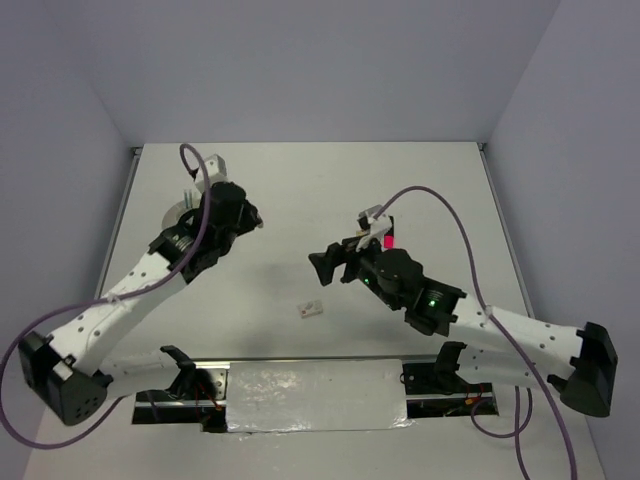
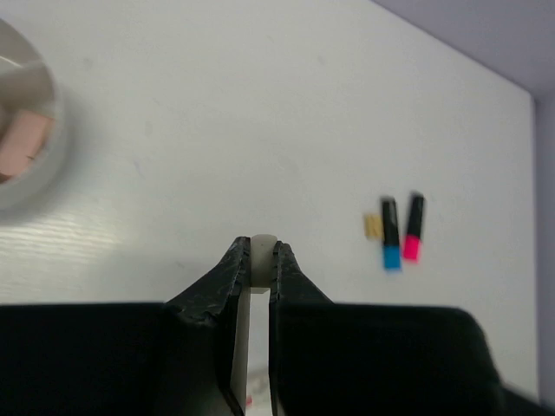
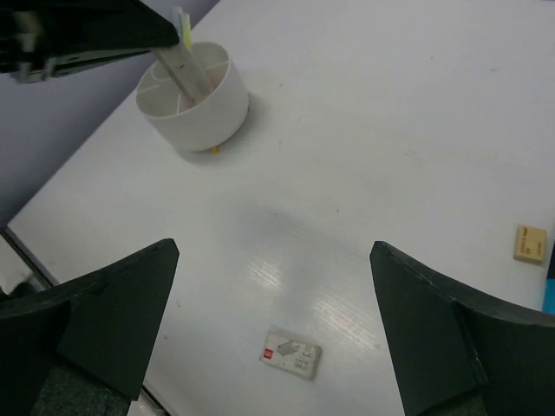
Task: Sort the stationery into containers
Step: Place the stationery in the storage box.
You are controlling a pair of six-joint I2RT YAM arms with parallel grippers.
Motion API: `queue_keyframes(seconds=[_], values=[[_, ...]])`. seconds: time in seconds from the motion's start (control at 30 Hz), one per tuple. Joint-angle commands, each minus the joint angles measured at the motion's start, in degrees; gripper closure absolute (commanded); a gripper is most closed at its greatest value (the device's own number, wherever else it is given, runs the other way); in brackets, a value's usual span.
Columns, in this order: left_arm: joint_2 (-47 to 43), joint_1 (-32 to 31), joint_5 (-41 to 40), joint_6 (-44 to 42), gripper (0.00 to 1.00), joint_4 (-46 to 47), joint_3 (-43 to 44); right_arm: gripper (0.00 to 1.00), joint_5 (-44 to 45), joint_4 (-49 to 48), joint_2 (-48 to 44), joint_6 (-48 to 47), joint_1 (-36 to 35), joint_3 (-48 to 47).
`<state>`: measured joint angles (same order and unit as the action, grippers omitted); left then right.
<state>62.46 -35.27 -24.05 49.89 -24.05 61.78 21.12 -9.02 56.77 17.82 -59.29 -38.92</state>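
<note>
Hovering above the near part of the counter (image 1: 300, 190), the right end effector (image 3: 273, 251) has its jaws spread wide with nothing between them. A white labelled eraser (image 3: 290, 354) lies flat just below it, on the robot's side.

Farther out to the right, a tan eraser (image 3: 530, 243), a blue highlighter (image 2: 391, 236) and a pink highlighter (image 2: 414, 227) lie close together, unsorted.

At the far left stands the tub (image 3: 204, 113); to its right, the left end effector (image 2: 263, 250) is clamped on a pale pen (image 3: 186, 69). The pen is still in the air outside the rim, with a yellow-green pen (image 3: 181, 22) already standing inside. A pink eraser (image 2: 22, 143) sits in another compartment.

The step in hand appears to be the pen's delivery. Next, the left jaws would need to carry the pen over and lower it in before parting, without nudging the tub. The right arm looks set for the white eraser, which calls for a short descent, jaws squared across its sides, then a carry to the pink eraser's compartment.
</note>
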Motion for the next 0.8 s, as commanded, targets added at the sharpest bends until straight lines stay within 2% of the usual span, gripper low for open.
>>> queue_keyframes(seconds=[0.0,0.13,0.23,0.27,0.37,0.47,0.67,0.77], values=[[7.9,0.8,-25.4,0.6,1.00,-3.6,6.8,0.00,5.2,6.4,-8.1,5.2,0.3,1.3],[19.8,4.1,-33.7,1.7,1.00,-7.8,17.1,0.00,4.5,10.7,-13.6,6.4,0.2,2.4],[26.7,6.3,-37.5,2.2,1.00,-9.0,20.7,0.00,4.1,13.4,-17.1,7.1,0.2,3.0],[28.5,7.1,-38.3,0.7,1.00,-6.8,20.7,0.00,3.7,14.3,-17.9,7.0,0.2,3.2],[32.1,9.3,-39.7,-2.3,1.00,-3.5,21.3,0.00,3.2,16.7,-19.9,6.9,0.2,3.3],[36.5,12.1,-40.1,-0.3,1.00,-7.0,25.0,0.00,3.7,18.3,-21.2,7.4,0.2,3.8],[41.1,14.2,-39.5,-6.2,1.00,-0.2,26.6,0.00,3.1,18.4,-21.5,7.1,0.2,4.8],[43.6,14.9,-40.7,-5.2,1.00,-2.1,28.3,0.00,2.9,18.2,-21.2,6.6,0.2,4.9]])
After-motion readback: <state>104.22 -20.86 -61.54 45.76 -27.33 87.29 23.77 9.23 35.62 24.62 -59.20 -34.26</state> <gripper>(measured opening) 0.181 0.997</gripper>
